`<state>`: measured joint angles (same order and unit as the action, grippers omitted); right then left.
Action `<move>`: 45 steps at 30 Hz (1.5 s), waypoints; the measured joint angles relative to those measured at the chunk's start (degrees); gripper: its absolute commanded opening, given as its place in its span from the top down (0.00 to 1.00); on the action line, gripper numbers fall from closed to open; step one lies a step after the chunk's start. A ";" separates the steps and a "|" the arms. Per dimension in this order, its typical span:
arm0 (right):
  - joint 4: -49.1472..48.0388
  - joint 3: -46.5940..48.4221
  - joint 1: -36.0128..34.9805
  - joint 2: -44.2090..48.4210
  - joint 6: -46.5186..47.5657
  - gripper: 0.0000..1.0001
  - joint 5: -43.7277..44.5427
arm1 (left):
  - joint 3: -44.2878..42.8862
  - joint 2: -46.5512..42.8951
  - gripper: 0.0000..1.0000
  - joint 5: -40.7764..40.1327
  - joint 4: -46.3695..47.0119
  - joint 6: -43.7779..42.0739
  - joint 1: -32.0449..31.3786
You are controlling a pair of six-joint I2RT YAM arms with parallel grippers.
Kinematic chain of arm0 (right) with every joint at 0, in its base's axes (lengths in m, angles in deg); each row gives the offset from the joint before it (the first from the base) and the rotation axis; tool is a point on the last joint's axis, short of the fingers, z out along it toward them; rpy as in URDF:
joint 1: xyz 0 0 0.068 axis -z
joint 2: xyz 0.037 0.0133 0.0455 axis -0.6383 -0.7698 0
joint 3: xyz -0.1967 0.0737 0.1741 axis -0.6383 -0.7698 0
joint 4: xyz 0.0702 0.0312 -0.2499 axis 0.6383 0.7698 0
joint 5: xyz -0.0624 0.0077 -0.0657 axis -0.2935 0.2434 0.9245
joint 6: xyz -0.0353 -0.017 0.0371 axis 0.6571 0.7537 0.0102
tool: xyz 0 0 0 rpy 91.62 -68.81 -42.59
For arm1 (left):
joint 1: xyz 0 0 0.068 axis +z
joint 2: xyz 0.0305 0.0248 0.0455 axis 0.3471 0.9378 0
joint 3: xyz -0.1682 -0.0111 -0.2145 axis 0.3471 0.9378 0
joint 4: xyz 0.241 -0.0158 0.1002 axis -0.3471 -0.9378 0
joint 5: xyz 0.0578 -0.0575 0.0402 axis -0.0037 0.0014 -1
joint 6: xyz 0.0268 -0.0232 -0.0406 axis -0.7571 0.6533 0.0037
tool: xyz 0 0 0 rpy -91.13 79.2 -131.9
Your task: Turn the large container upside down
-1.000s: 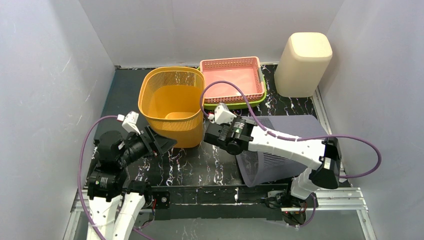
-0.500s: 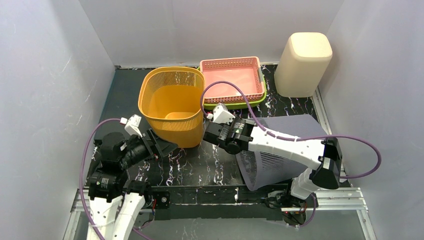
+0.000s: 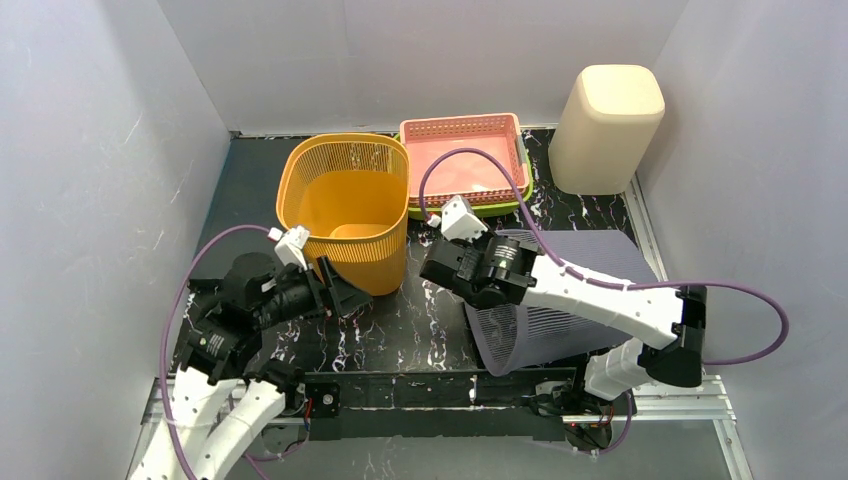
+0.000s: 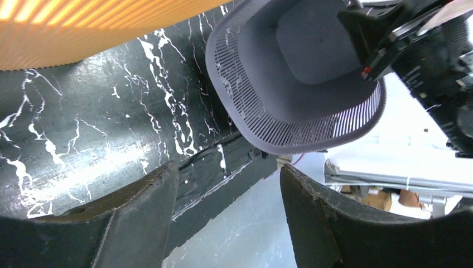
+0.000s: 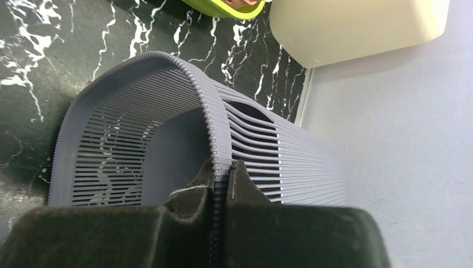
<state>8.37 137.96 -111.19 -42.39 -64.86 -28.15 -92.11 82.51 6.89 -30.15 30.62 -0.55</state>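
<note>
The right end effector [image 5: 222, 174] pinches the rim of the grey slatted container [image 5: 128, 134], which lies on its side on the worktop [image 3: 420, 320]. The left end effector [image 4: 228, 184] is spread and apart from it, near the orange basket [image 3: 345, 215].

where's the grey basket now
Top view: the grey basket lies on its side front right, beside the orange basket, rim pinched by the right gripper.

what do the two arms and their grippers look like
The left arm and right arm have white link shells with black joints and wrist housings. A purple cable loops along each, ending near a small white camera block at the wrist. The left gripper and right gripper are black, each with two broad, tapering matte fingers.
</note>
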 measured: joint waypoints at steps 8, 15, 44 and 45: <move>-1.36 -1.27 -1.44 2.71 -2.84 0.94 1.75 | -1.86 6.62 0.37 -15.67 3.87 2.89 -21.94; -4.24 -1.29 -2.25 2.84 -5.01 0.92 6.21 | -3.74 13.14 0.37 -28.44 8.31 5.20 -33.35; -26.86 -3.41 -3.37 16.28 -18.93 0.29 -9.16 | -3.34 18.86 0.35 -41.20 16.81 8.63 -45.00; -26.18 -3.41 -3.41 17.25 -18.82 0.27 -7.82 | -3.48 19.47 0.35 -41.42 16.85 8.63 -45.48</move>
<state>-17.81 134.55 -114.60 -25.14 -83.68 -35.98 -95.59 101.99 -34.53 -13.30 39.26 -46.03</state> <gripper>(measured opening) 0.679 0.645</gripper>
